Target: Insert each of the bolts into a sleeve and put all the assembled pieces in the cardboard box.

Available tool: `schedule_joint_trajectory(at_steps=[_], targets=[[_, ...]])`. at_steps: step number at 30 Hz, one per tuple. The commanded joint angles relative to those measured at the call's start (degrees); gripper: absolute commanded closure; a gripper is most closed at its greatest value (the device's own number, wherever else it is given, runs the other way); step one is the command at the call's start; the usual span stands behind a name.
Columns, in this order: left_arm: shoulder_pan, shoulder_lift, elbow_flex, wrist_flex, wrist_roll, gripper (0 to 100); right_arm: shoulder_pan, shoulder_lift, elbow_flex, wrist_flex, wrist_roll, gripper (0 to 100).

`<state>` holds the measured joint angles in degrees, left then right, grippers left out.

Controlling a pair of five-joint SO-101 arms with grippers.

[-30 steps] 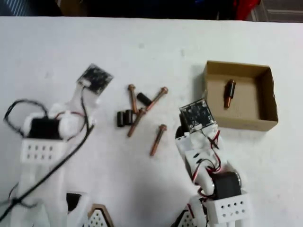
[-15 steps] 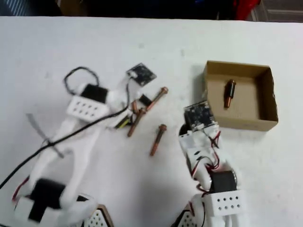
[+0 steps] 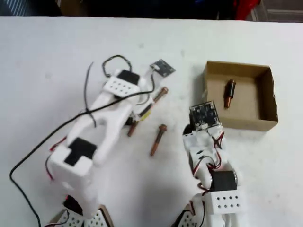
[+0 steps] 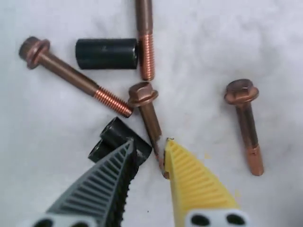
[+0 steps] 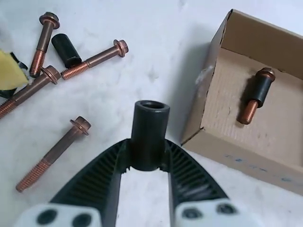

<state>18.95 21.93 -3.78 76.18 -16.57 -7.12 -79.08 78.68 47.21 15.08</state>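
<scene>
1. Nearby, the right claw (image 5: pixel 147 147) is clenching a black sleeve (image 5: pixel 149 125) by one end, just beside the box (image 5: pixel 236 146).
2. Further out, the left claw (image 4: pixel 149 142) is hanging released low over the table (image 4: pixel 213 38), straddling a bolt (image 4: pixel 150 118) along its shank, with another sleeve (image 4: pixel 113 138) just beside the grey finger (image 4: pixel 106 184).
3. Farthest, one assembled piece (image 3: pixel 229 93) is lying inside the box.

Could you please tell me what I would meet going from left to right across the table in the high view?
left arm → lone bolt → right arm, holding a sleeve → cardboard box, with a sleeved bolt lying inside. The bolts under the left arm overlap it, so they are left out.
</scene>
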Motion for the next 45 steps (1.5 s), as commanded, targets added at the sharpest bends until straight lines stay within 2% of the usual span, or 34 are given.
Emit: schedule_joint_trajectory(at_steps=[1,14,18,33,45], targets=[[2.24,2.68,-7.38,2.99,0.70,87,0.48,-1.01,-0.62,-1.45,0.35,98.1],[-0.40,14.90,-17.67,3.43,0.53,87,0.40,-1.01,-0.62,-1.45,0.35,98.1],[-2.24,14.99,-17.76,3.34,0.35,87,0.40,-1.01,-0.62,-1.54,0.35,98.1],[-1.71,15.69,-17.23,2.99,0.70,87,0.40,-1.01,-0.62,-1.54,0.35,98.1],[-1.71,22.99,-21.98,3.52,0.70,88,0.40,-1.01,-0.62,-1.54,0.35,98.1]])
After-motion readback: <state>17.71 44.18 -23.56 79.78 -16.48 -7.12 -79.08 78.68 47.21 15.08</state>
